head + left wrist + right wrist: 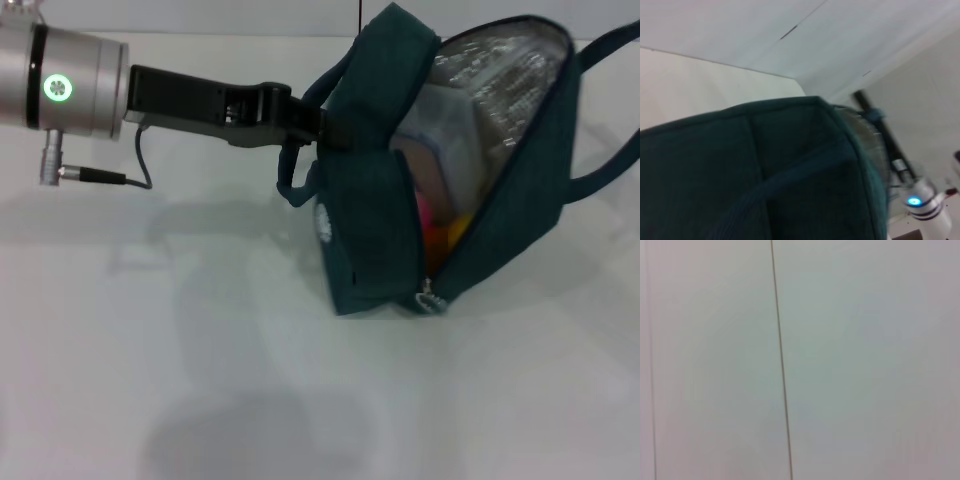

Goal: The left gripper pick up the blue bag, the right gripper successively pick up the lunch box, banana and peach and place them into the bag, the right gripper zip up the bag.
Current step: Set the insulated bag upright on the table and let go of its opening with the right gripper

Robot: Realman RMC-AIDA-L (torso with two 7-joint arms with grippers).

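- Nearest you, the white bench (250, 390) lies bare in front of the bag.
- The blue bag (375, 240) stands on the bench to the right of middle, tilted, its mouth unzipped and silver lining showing.
- Inside it you can see the lunch box (450, 140) uppermost, with the pink peach (424, 210) and yellow banana (450, 232) below it.
- The left hand (318, 122) reaches in from the left and is clamped on the bag's upper edge by the strap.
- The right hand is out of the head camera's sight; its wrist camera shows only a pale wall.
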